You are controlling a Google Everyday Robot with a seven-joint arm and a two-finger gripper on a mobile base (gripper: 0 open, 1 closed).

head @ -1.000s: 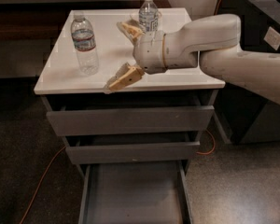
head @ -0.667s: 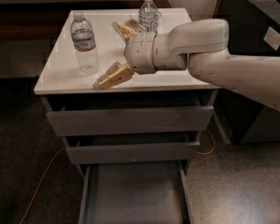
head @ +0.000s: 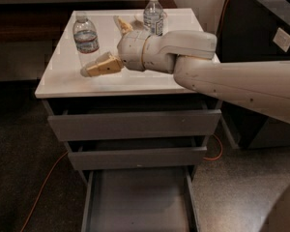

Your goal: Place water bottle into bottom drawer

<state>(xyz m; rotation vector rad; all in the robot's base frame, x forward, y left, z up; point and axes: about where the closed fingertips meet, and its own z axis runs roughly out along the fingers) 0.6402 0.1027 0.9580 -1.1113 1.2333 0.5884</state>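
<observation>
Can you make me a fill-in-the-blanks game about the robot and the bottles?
The water bottle and a slimmer bottle stand on the ___ cabinet top. The bottom drawer is ___, not shut. The open hand hovers beside the water bottle, holding ___.
Missing words: white; open; nothing.

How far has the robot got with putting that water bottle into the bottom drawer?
Done: the bottom drawer is already pulled out. In hand: the end effector hovers open above the cabinet top, close beside the water bottle, not gripping it. Left: grasp the bottle, which stands upright there, lower it and set it in the drawer.
</observation>
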